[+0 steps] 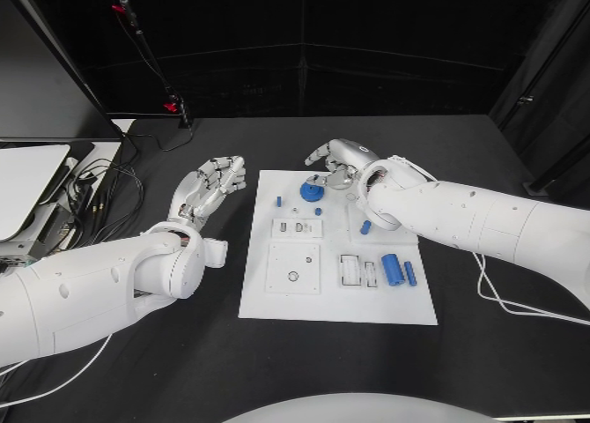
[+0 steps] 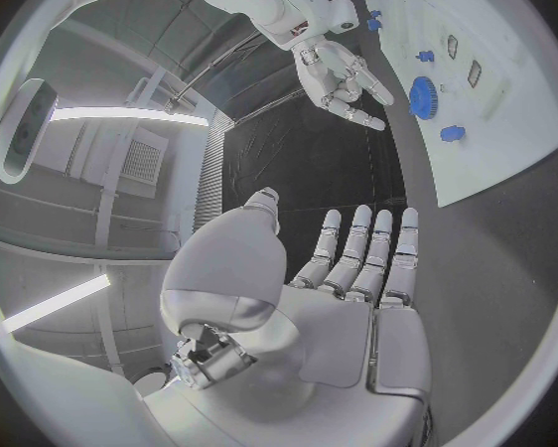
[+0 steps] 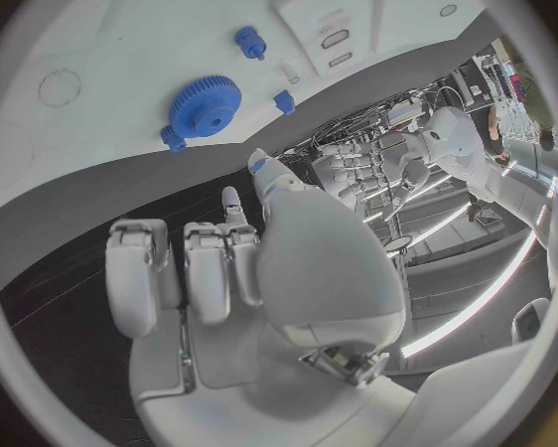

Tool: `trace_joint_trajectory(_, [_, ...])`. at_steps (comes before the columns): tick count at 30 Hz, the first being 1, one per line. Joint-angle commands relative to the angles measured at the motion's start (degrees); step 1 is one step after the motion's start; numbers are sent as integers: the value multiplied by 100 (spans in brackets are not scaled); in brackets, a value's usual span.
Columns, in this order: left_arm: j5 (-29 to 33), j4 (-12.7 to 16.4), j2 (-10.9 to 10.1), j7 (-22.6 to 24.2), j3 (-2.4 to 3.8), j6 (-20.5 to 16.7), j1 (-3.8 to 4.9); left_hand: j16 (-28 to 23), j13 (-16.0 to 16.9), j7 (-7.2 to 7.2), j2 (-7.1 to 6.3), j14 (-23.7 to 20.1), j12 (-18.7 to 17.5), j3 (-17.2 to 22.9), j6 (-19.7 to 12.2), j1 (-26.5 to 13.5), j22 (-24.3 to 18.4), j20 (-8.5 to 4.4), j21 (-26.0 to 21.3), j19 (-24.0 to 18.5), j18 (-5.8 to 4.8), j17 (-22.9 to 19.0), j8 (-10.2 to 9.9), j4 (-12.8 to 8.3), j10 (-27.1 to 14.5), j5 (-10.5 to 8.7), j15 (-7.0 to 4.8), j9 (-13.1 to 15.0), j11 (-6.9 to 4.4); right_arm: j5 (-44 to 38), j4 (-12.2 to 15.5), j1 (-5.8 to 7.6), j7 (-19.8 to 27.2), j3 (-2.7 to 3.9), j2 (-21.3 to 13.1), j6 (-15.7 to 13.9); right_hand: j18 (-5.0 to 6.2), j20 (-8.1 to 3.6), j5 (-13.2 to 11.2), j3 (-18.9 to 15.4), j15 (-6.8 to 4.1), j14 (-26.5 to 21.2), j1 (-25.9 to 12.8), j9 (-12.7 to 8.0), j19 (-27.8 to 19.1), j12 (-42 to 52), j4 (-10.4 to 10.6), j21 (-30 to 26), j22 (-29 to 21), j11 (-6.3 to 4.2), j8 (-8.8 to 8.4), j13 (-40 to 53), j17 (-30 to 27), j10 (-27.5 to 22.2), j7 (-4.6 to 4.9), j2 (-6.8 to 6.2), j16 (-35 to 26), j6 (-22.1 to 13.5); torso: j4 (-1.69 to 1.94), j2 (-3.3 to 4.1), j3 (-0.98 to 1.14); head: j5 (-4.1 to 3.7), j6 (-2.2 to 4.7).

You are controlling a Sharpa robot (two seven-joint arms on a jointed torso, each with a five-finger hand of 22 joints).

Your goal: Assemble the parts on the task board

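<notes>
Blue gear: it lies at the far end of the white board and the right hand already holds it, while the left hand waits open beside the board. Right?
Not quite. The blue gear does lie at the far end of the task board, but the right hand is open and holds nothing. The right wrist view shows the gear apart from its fingers. The left hand is open beside the board.

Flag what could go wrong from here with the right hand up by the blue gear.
1. The right hand hovers at the task board's far edge, near the blue gear; its fingers could knock the gear instead of gripping it.
2. Small blue parts lie close by the gear and might get swept aside.
3. The left hand sits off the board, open, so nothing steadies the board.
</notes>
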Motion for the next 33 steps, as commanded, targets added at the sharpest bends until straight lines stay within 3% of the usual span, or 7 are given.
trace_joint_trajectory(1, [-35, 1, 2, 1122, 5, 57, 10, -1, -8, 884, 8, 54, 19, -39, 8, 30, 7, 6, 32, 17, 51, -5, 21, 1, 38, 19, -2, -7, -8, -32, 22, 10, 77, 3, -17, -15, -43, 41, 14, -46, 77, 602, -19, 18, 616, 15, 9, 19, 1509, 80, 52, 1508, 1507, 607, 34, 48, 14, 145, -5, -1, -7, -10, 4])
trace_joint_trajectory(11, [-35, -4, 11, 1117, 5, 61, 10, -1, -8, 884, 8, 54, 19, -39, 8, 30, 7, 6, 32, 17, 51, -5, 21, 1, 38, 19, -2, -7, -8, -695, -62, 10, -662, 2, 79, 776, -43, 132, -26, -93, 173, 602, -94, 22, 616, 15, 63, 19, 1509, 186, 78, 1508, 1507, 607, 113, 19, 14, 342, 9, 1, 4, -27, -10])
trace_joint_trajectory(18, [-35, -3, 9, 1114, 5, 53, 10, -1, -8, 884, 8, 54, 19, -39, 8, 30, 7, 6, 32, 17, 51, -5, 21, 1, 38, 19, -2, -7, -8, -870, -155, 10, -959, 2, 165, 967, -43, 141, -30, -91, 182, 602, -87, 19, 616, 15, 59, 19, 1509, 195, 72, 1508, 1507, 607, 121, 15, 14, 345, 5, 1, -2, -21, -13])
trace_joint_trajectory(33, [-35, -3, 15, 1112, 5, 57, 10, -1, -8, 884, 13, 56, 20, -44, 18, 48, 7, 5, 36, 17, 50, -5, 26, 2, 41, 35, -2, -12, -9, -1000, -255, 9, -1105, 3, 269, 1200, -43, 182, -37, -46, 211, 602, 21, -15, 616, 15, -5, 19, 1509, 212, 1, 1508, 1507, 607, 128, 24, 14, 302, 4, 0, 1, -13, -32])
